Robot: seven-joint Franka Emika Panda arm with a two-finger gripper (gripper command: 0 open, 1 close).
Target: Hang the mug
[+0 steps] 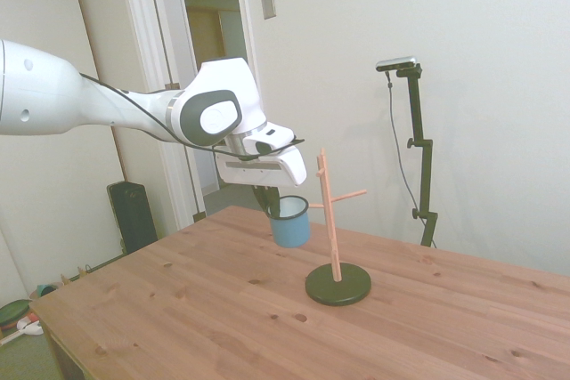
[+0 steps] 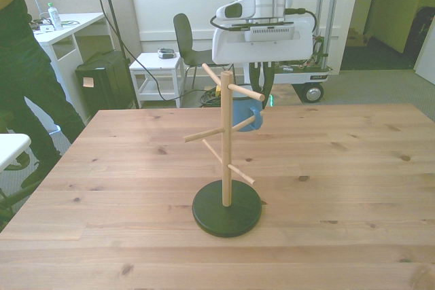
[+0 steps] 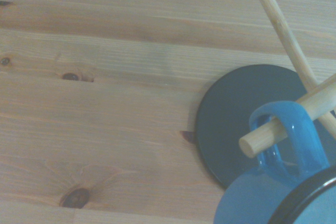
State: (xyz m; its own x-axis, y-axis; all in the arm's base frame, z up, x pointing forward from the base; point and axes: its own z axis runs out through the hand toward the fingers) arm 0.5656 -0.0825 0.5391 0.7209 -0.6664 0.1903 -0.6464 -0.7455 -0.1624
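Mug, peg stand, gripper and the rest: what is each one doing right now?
Mug: held in the air, handle threaded onto a peg.
Peg stand: upright on the table.
Gripper: shut on the mug's rim.
Table: bears only the stand.
Person: standing beside the table.

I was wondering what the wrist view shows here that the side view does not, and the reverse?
Only the wrist view shows a peg passing through the mug's handle. Only the side view shows the gripper holding the mug at its rim, above the table, and the stand's full post. Both show the mug, the pegs and the dark base.
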